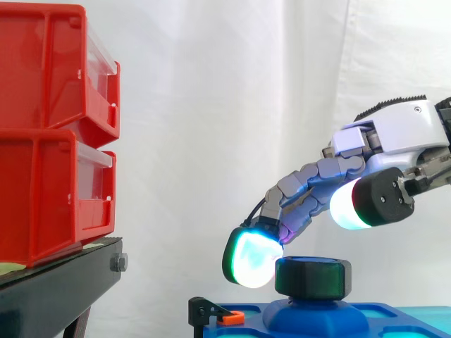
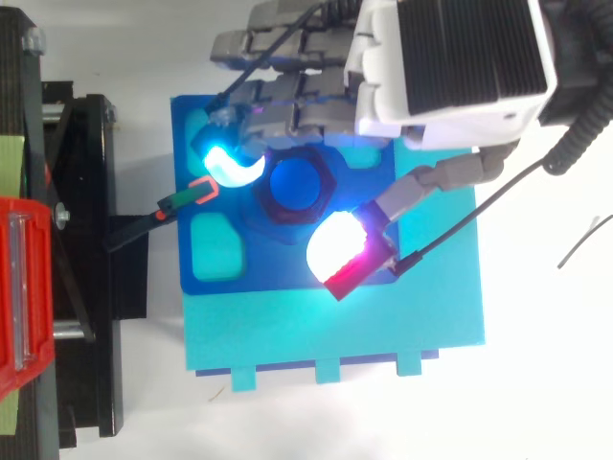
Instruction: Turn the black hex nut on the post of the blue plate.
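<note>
**Hand poised round the nut, turn not yet begun**

A white curtain closes off the back of the scene. In the side view two red bins (image 1: 49, 127) sit stacked at 9 o'clock on a black stand (image 1: 56, 285), well apart from the work. The surface for the job is the blue plate (image 2: 278, 264), which lies on a paler cyan base (image 2: 335, 335) and has shallow cyan pockets sunk into it. A small orange clip (image 2: 199, 192) on a black bracket sits at the plate's 9 o'clock edge.

The black hex nut (image 1: 312, 277) sits on the blue post (image 2: 295, 182) near the plate's middle, upright and low on a raised blue boss.

The hand (image 2: 450, 57) comes in from 1 o'clock in the top view and arches over the nut. Its fingers are loosely bent and spread to either side, not pinched on anything. A cyan-glowing fingertip (image 1: 250, 257) hangs at the nut's 9 o'clock, level with it and just beside its flank; whether it touches cannot be told. The thumb pad (image 1: 349, 205), glowing white with a red edge, lies toward the nut's 5 o'clock from above, but the side view shows it riding higher than the nut's top, apart from it.

By my reading, the approach is done and the grasp is not. The thumb would need to drop and close against the nut opposite the finger before any turning can start, so the whole turn is left to do.
</note>
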